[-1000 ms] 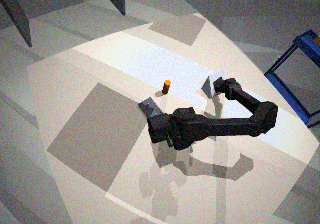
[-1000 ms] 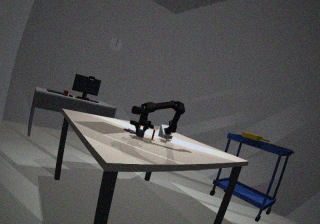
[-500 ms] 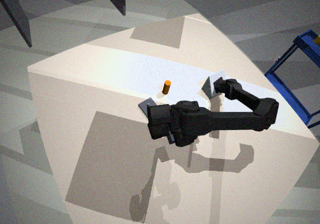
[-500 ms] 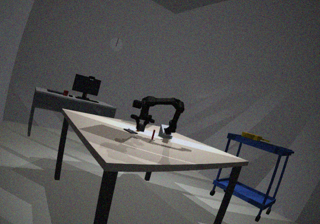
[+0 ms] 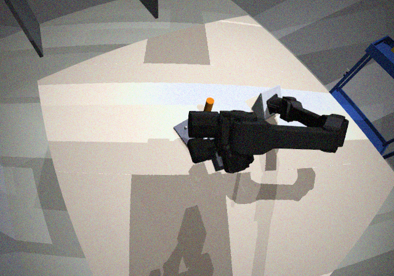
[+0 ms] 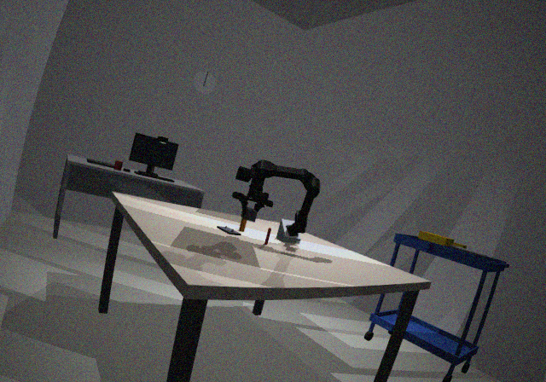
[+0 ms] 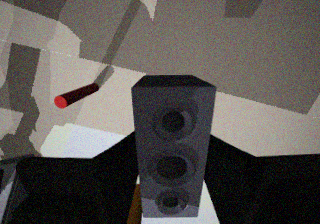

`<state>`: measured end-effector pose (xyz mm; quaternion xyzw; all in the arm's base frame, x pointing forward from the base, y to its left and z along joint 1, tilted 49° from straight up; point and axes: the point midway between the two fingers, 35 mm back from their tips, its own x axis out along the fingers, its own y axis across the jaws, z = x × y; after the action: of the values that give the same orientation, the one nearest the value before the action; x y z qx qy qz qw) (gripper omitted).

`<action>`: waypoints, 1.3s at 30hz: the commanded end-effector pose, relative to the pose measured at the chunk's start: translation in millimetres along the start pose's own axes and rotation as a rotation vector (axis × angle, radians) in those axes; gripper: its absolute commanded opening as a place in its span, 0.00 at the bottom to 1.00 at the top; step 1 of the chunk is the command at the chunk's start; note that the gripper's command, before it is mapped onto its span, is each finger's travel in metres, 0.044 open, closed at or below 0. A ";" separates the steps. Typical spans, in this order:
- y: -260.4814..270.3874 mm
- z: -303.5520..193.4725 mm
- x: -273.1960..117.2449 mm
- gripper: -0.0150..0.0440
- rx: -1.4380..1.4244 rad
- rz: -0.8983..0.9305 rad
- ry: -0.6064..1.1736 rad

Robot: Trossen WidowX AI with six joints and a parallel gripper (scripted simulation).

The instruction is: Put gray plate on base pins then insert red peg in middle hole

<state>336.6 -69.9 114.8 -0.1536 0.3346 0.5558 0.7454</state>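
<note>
My gripper [image 6: 250, 209] [image 7: 168, 130] is shut on the gray plate [image 6: 250, 215] [image 7: 192, 144] and holds it above the table. Three holes in a row show in the plate in the wrist view. The base [image 5: 180, 129] [image 6: 227, 229] lies flat on the table, left of the gripper in the top and exterior views. One small pin shows on it in the top view; the arm hides the rest. The red peg [image 6: 267, 235] [image 7: 80, 94] stands upright on the table, right of the gripper in the exterior view, and is hidden by the arm in the top view.
An orange cylinder [image 5: 209, 103] [image 6: 242, 225] stands close beside the base, behind the gripper. A pale angled block [image 5: 270, 95] [image 6: 284, 231] stands near the arm's foot. A blue cart [image 5: 349, 110] [image 6: 440, 252] is off to the right, beyond the table edge.
</note>
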 end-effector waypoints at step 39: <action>-25.2 -73.9 7.8 0.25 -0.186 0.004 0.002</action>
<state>338.5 -115.5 67.3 -0.2175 0.2872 0.5793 0.7311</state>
